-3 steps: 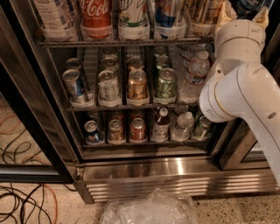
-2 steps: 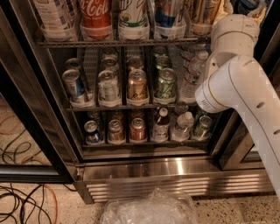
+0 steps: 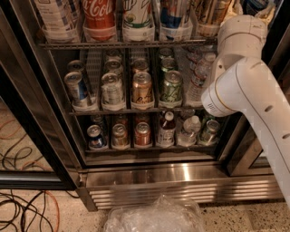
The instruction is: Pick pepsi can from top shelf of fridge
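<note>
The fridge (image 3: 172, 177) stands open in front of me, with wire racks full of cans and bottles. The top shelf (image 3: 127, 44) runs along the top of the view, and its cans stand in translucent cups. The pepsi can (image 3: 174, 12) is dark blue with red and white marks. It stands between a white-green can (image 3: 137, 13) and a gold-tan can (image 3: 213, 11), and its top is cut off by the frame edge. My white arm (image 3: 244, 90) rises at the right in front of the shelves. The gripper is partly in view at the top edge.
A red Coca-Cola can (image 3: 99, 13) and a white-blue can (image 3: 56, 16) stand left on the top shelf. Lower racks hold several cans and water bottles (image 3: 197, 77). A black door frame (image 3: 36, 131) is at the left. Cables (image 3: 22, 208) and a crumpled plastic bag (image 3: 154, 217) lie on the floor.
My arm has shifted a little to the left, toward the fridge's right side. The cans and bottles have not moved.
</note>
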